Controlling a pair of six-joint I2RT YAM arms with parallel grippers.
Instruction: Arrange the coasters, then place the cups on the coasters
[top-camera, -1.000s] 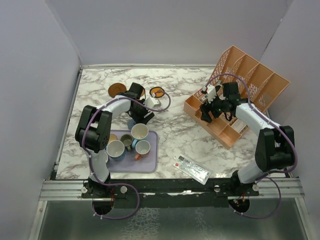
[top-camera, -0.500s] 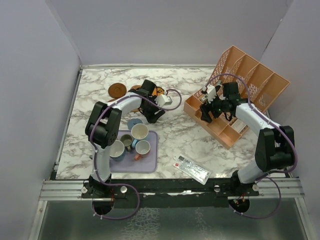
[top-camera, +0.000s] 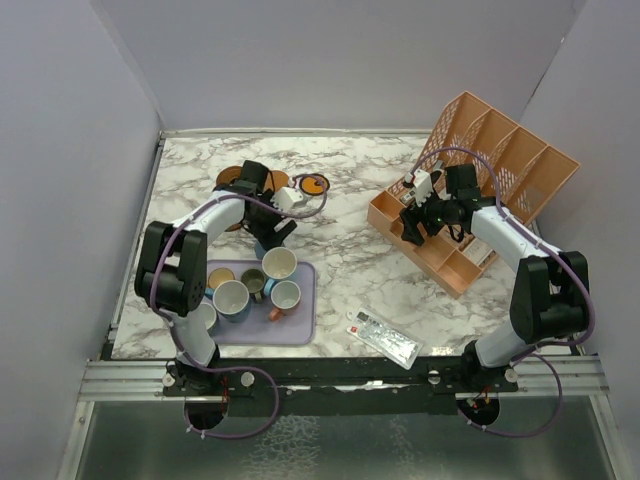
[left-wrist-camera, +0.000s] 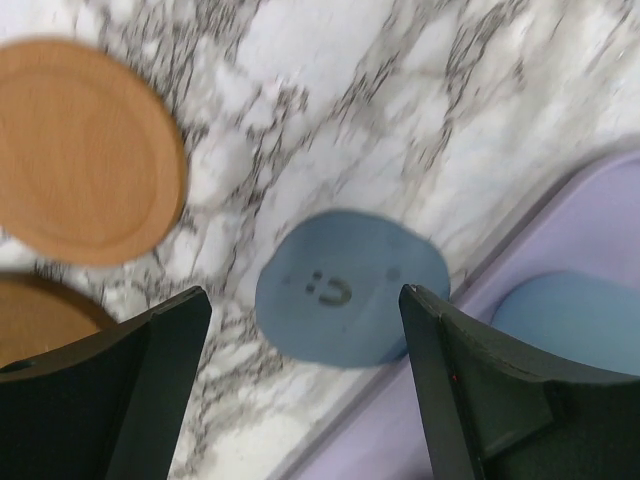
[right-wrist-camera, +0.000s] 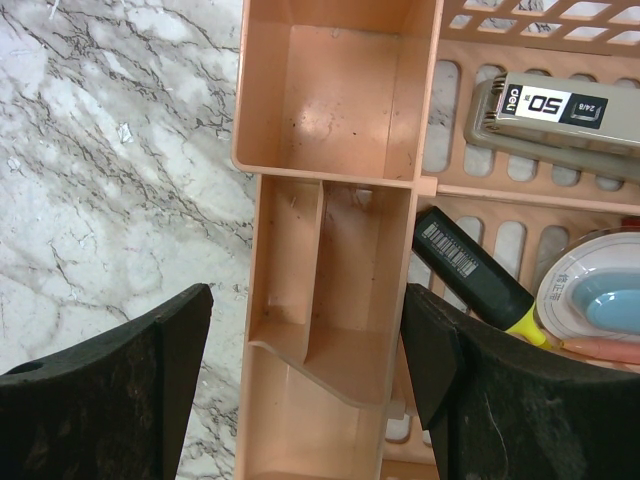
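Observation:
My left gripper (left-wrist-camera: 305, 300) hangs open over a grey-blue coaster (left-wrist-camera: 350, 285) that lies flat on the marble against the edge of the lavender tray (left-wrist-camera: 420, 440); nothing is between its fingers. A tan-orange coaster (left-wrist-camera: 80, 150) lies to the upper left of it, and a darker brown coaster (left-wrist-camera: 40, 315) shows at the left edge. In the top view an orange coaster with a black mark (top-camera: 315, 184) lies beyond the left gripper (top-camera: 268, 230). Several cups (top-camera: 279, 263) stand together on the tray (top-camera: 300, 325). My right gripper (right-wrist-camera: 305, 300) is open and empty over the orange organiser (right-wrist-camera: 330, 100).
The organiser (top-camera: 500, 160) stands at the back right; it holds a stapler (right-wrist-camera: 555, 110), a black-and-yellow highlighter (right-wrist-camera: 470, 270) and a tape dispenser (right-wrist-camera: 600, 295). A flat white packet (top-camera: 383, 337) lies near the front edge. Grey walls close in the table.
My left gripper has swung back left, away from the orange marked coaster, to the far edge of the tray. Its jaws have opened wider. The right arm has not moved.

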